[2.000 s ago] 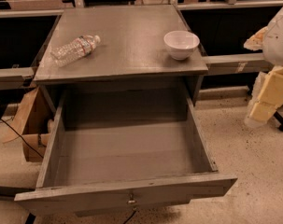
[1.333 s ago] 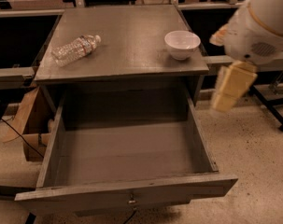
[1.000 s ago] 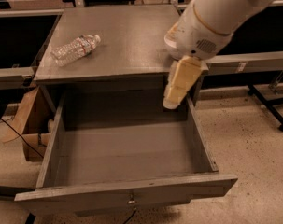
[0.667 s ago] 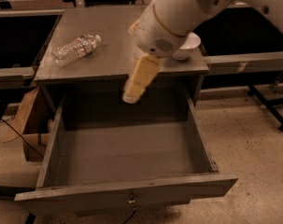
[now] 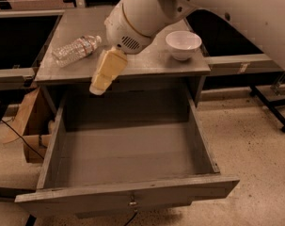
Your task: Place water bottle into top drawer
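The pincer (image 5: 100, 83) hangs at the end of the big white arm (image 5: 142, 13), tilted down and to the left. It sits over the front edge of the tabletop (image 5: 156, 62), left of centre, with the back of the open drawer below it. How far open it is I cannot tell. The bottle is not in it.

The water bottle (image 5: 76, 51) lies on its side on the left part of the tabletop, up and to the left of the pincer, near it but apart. Its white cap (image 5: 98, 39) points toward the arm.

It looks like a small, thin-walled, crinkled clear plastic bottle. I judge it light, and whether there is water in it I cannot tell. The walls should give under a hard squeeze, and the smooth round body may roll or slip away if it is nudged from one side.

The best hold is probably across the body at the label band near the middle. The pincer should come from above and close across the short width, firm but not crushing. The cap end is narrow and a poor place to grip.

A white bowl (image 5: 183, 44) stands on the right of the tabletop, well apart from the bottle. The top drawer (image 5: 179, 189) is pulled out wide below, with nothing seen inside it.
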`<state>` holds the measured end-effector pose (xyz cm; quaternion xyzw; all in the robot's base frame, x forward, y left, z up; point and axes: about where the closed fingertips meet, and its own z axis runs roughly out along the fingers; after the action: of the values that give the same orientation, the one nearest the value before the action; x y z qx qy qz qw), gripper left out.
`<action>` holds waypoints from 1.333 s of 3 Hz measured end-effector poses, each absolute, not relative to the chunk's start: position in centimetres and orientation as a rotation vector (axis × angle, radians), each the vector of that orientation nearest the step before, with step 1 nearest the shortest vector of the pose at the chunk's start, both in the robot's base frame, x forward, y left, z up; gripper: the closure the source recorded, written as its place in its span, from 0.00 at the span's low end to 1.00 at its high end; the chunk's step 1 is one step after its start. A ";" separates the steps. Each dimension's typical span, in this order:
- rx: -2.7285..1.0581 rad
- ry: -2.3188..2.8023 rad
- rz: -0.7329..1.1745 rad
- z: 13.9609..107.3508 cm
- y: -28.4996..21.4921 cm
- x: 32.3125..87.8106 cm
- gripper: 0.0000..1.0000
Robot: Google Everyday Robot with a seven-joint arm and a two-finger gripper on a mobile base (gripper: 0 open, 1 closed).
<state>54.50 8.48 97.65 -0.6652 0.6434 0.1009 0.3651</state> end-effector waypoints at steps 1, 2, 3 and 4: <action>-1.711 1.655 0.260 97.7 8.5 54.5 0.00; -1.694 1.602 0.231 97.8 9.3 55.7 0.00; -1.674 1.519 0.205 97.4 11.5 59.9 0.00; -1.696 1.413 0.239 96.0 15.4 65.6 0.00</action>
<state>65.65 15.43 96.05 -0.6841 0.5702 0.0966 0.4445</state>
